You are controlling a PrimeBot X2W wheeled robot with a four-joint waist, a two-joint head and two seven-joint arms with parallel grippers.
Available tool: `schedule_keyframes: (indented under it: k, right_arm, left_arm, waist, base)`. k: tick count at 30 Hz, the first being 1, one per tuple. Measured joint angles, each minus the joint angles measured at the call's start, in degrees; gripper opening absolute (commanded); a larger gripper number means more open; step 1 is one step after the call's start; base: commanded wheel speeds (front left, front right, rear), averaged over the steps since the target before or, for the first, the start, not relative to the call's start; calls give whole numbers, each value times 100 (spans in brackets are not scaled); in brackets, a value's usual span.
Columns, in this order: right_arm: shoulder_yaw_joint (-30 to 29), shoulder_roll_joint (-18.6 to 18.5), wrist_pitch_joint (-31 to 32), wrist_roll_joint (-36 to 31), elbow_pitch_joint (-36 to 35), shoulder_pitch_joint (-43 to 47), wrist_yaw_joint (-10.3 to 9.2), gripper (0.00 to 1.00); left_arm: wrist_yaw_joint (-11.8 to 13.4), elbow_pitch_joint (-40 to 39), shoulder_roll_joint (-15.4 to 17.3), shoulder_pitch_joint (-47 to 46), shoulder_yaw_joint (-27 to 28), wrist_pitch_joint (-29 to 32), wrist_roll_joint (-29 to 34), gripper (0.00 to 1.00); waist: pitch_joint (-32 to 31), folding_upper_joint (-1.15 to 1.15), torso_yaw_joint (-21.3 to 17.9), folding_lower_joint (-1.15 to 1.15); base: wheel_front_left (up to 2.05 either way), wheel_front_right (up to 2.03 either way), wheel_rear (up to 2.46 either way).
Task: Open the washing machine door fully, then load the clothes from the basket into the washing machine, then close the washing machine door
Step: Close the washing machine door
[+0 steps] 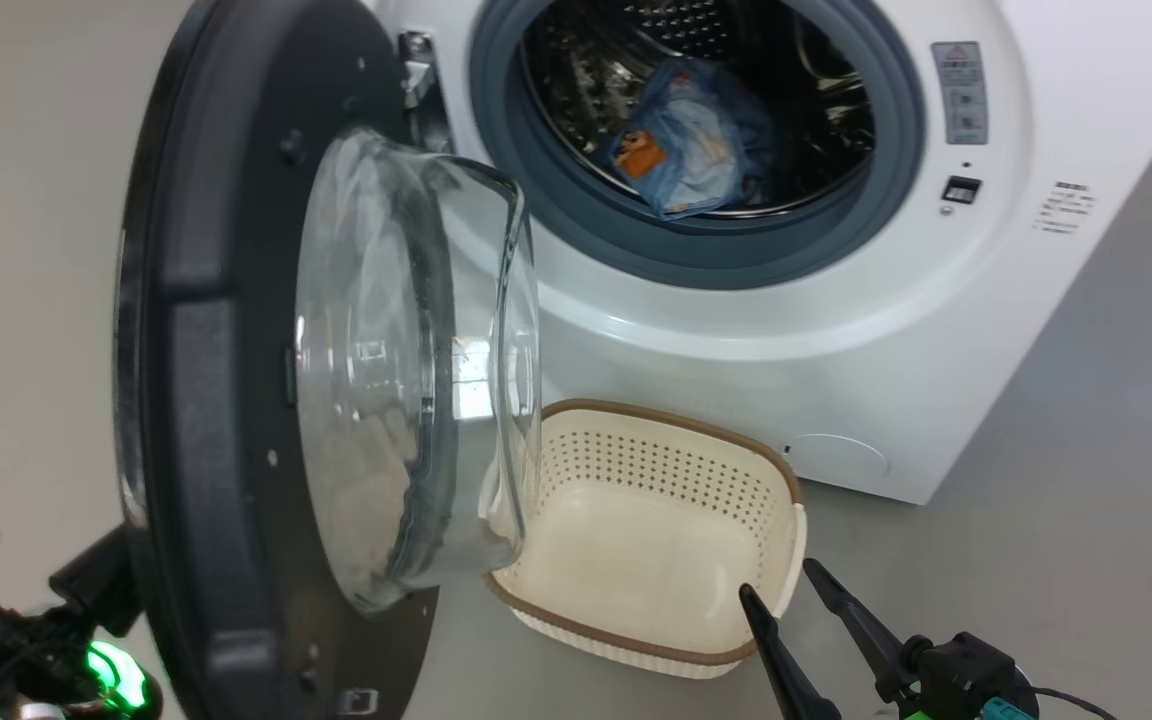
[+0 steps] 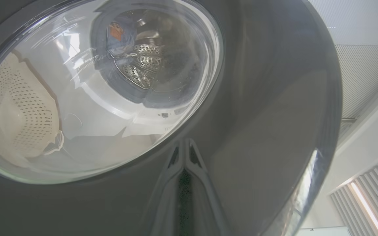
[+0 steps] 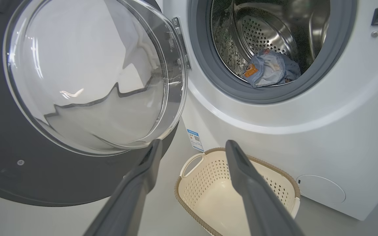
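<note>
Grey floor point(image 1: 1116, 400) runs under the white washing machine point(image 1: 836, 380), where the basket point(image 1: 636, 460) sits empty just in front because the clothes point(image 1: 701, 150) lie inside the drum point(image 1: 816, 90), and the washing machine door point(image 1: 206, 400) hangs swung out, leaving the opening free. The left gripper point(image 2: 184, 144) has its fingers pressed together, tips against the door's dark outer face, likely placed to push it closed; the right gripper point(image 1: 778, 580) hovers over the basket with fingers spread wide, holding nothing
</note>
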Motion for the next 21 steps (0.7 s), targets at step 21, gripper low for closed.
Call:
schedule_keyframes:
  k: [21]
  right_arm:
    - [-86,7,0,-1,-51,28,0,100]
  left_arm:
    - [-620,4,-132,54,-1919,-1371,-303,0]
  waist:
    - [-112,0,-1019,0]
  base:
    - [0,0,0]
